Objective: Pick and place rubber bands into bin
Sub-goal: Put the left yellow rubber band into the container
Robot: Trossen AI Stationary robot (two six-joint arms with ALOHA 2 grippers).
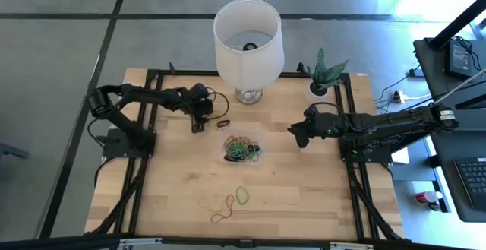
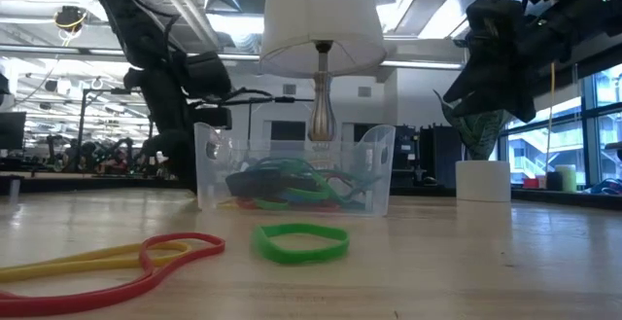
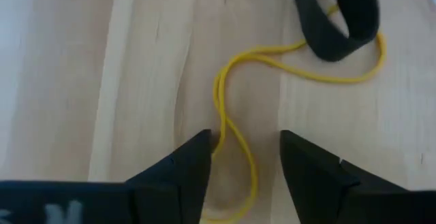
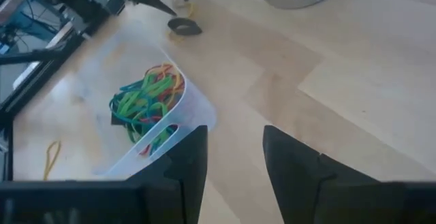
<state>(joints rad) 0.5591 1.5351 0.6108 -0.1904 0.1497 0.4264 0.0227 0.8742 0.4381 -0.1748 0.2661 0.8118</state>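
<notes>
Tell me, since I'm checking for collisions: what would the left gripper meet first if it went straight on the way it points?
The left gripper is open and points down at the table. The yellow band lies between its fingers, so it would probably meet that first, then the wood. The black band lies farther on.

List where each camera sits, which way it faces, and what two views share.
High: overhead, straight down on table, both arms.
Low: table height, level across at bin; arms above.
Left wrist: down past open left gripper at yellow band, black band.
Right wrist: past open right gripper toward bin.
Shared: both wrist views show the black band.
</notes>
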